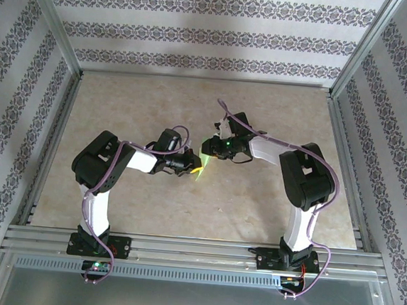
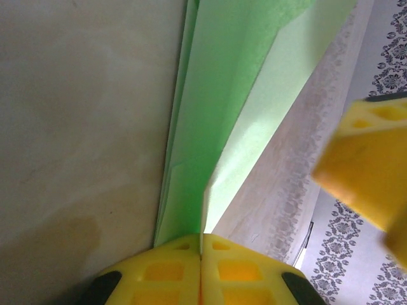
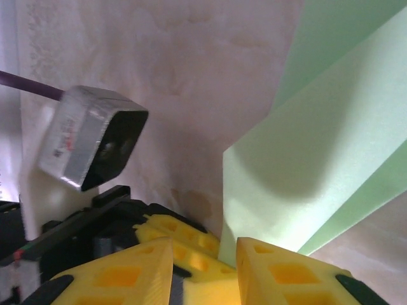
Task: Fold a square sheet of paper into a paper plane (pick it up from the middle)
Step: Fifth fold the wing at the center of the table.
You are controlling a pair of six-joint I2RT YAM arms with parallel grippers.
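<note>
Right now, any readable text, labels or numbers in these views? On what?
No text can be read.
One sticker on the grey camera box: reddish print, too blurred to read.
The paper: plain, no marks.

Two yellow left fingers (image 2: 165, 270) pressed tight together at the bottom, pinching the folded light green paper (image 2: 235, 95), paper reaching up to the top edge, tan surface (image 2: 82, 127) on the left, another blurry yellow finger (image 2: 369, 165) on the right, patterned wall (image 2: 388, 70) behind
</note>
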